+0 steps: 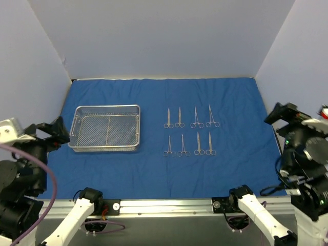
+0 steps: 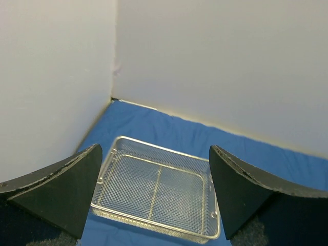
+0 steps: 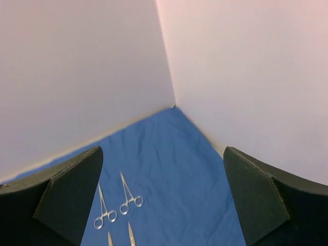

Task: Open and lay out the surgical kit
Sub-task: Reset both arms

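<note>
The royal-blue cloth wrap (image 1: 230, 169) lies spread flat over the table. On its left stands the silver wire-mesh tray (image 1: 107, 106), with nothing in it. To the right of the tray, several steel ring-handled instruments (image 1: 197, 119) lie in two neat rows, tips pointing away. My left gripper (image 1: 54, 132) hangs open at the left edge, and in its wrist view (image 2: 154, 148) it looks down on the tray (image 2: 177, 197). My right gripper (image 1: 284, 115) is open at the right edge. Its wrist view (image 3: 163, 149) shows four instruments (image 3: 129, 199) on the cloth (image 3: 174, 174), apart from the fingers.
White walls close the workspace at the back and on both sides. A metal rail (image 1: 169, 206) with the arm bases runs along the near edge. A purple cable (image 1: 48, 177) loops by the left arm.
</note>
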`<state>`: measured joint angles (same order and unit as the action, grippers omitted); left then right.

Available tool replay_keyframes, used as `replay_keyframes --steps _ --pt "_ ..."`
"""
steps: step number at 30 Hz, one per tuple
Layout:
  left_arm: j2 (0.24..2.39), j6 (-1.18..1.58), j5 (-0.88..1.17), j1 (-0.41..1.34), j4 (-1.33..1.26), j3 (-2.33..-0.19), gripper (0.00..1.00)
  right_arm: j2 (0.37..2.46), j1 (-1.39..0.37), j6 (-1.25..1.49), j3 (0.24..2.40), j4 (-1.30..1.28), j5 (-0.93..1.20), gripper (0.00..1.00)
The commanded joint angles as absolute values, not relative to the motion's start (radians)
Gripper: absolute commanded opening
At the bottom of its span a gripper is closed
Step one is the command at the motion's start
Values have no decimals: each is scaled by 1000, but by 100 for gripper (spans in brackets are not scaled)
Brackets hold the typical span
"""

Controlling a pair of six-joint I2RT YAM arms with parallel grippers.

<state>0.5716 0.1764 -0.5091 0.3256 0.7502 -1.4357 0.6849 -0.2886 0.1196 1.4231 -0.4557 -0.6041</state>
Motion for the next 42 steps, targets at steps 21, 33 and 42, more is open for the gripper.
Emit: replay_keyframes --steps 21,33,42 --pt "354 60 -759 330 635 -1336 94 482 -288 12 1302 -296 -666 100" --pt "331 35 -793 331 574 -1312 94 483 -291 -38 1299 -258 -632 100" --pt "331 34 -795 336 555 -1309 94 486 -291 -40 1292 -249 -612 100"
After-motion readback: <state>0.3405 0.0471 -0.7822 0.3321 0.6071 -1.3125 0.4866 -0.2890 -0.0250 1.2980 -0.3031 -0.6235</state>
